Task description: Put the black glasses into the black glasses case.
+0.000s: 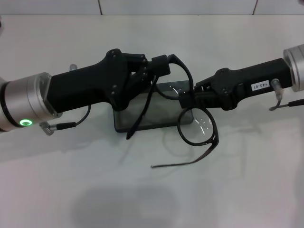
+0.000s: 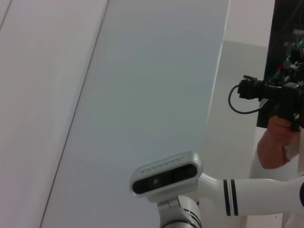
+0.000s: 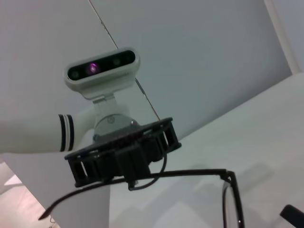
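Black glasses (image 1: 198,124) gripped by both pincers (image 1: 159,66) (image 1: 187,99) above black glasses case (image 1: 142,114).

We can read only one marking: a small white label (image 1: 260,86) on the side of the right gripper's (image 1: 188,99) black body, back from the fingers toward the wrist. It appears upright in the head view, and its digits look like "143-07", though we cannot be sure. We find no other legible text.
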